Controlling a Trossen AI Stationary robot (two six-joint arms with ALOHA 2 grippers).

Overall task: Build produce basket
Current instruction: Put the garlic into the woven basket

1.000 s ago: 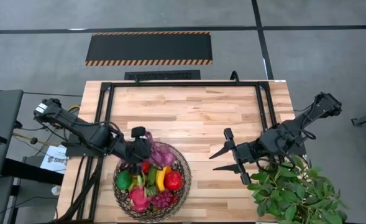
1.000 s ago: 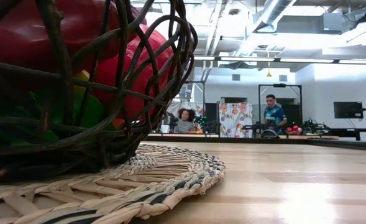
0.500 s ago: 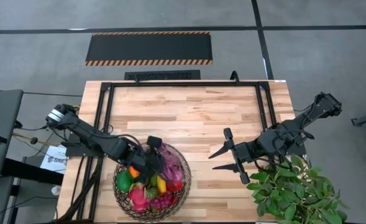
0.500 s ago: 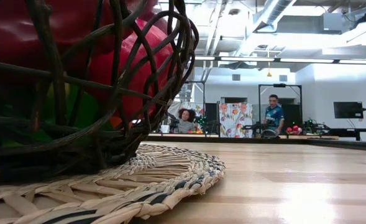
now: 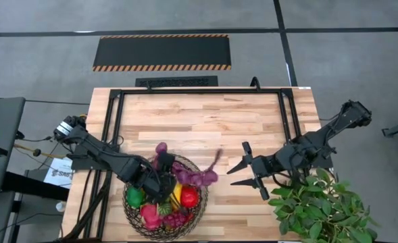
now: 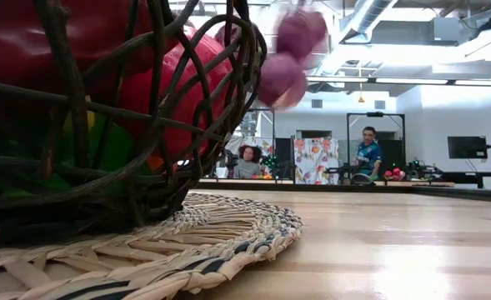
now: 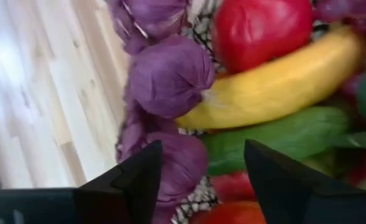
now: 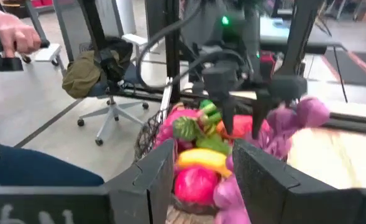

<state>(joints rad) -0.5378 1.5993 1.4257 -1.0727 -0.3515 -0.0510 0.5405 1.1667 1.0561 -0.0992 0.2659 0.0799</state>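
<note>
The dark brown woven-wire basket (image 5: 165,201) sat at the table's near edge, left of centre, heaped with toy produce: a red apple (image 5: 188,196), a yellow banana (image 5: 176,194), a green fruit (image 5: 135,196) and a pink dragonfruit (image 5: 149,215). A bunch of purple grapes (image 5: 197,175) was in the air above the basket's far right rim, trailing out over the light wooden table (image 5: 205,121). Only the low view showed a flat woven straw mat (image 6: 178,242) under the basket, and the grapes blurred in the air above the rim. The left wrist view gave the closest detail: grapes touching the banana, a green cucumber (image 7: 276,134) beside it.

The left gripper (image 5: 163,187) hung over the basket's middle, its two dark fingers (image 7: 133,180) parted with nothing between them. The right gripper (image 5: 242,170) hovered above bare table well to the right of the basket, jaws spread and empty, near a leafy green plant (image 5: 324,209). The right wrist view looked back at the basket and showed a person's hand (image 8: 12,31) at the room's edge.
</note>
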